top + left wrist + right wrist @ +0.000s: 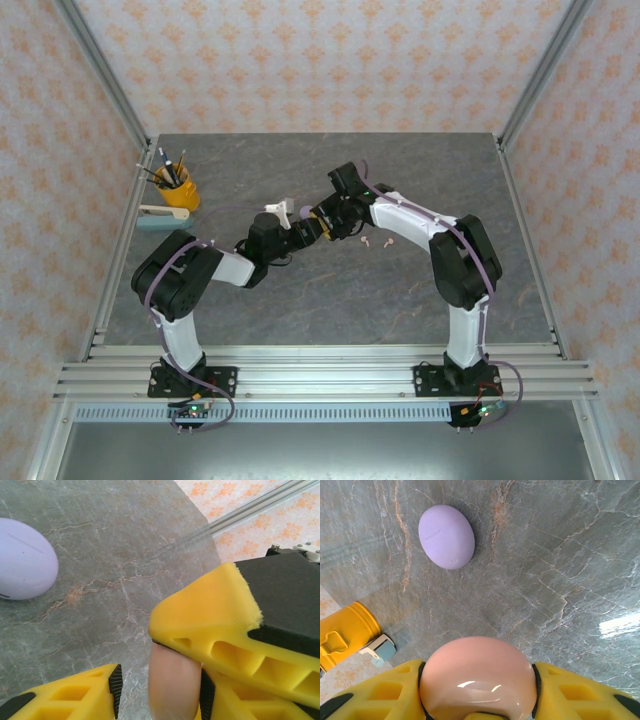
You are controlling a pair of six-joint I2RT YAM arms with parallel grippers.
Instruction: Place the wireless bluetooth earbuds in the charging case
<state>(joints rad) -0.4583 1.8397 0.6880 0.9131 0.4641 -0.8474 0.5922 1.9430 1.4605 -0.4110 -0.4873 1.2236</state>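
Overhead camera looks down; both close wrist cameras share lilac case (22,560).

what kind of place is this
Likely a robot lab test cell: a silver aluminium frame with orange-patterned wall panels encloses a grey marbled tabletop, and two black-and-white robot arms are bolted to its near edge.

Grey marbled table (330,300), floral-patterned walls (330,60)

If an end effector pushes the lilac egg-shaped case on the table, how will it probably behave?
The lilac case looks rounded all over, so a push would probably make it rock or spin rather than slide straight. Its smooth curved shell might squirt out of a pinch. Its even outline suggests rigidity.
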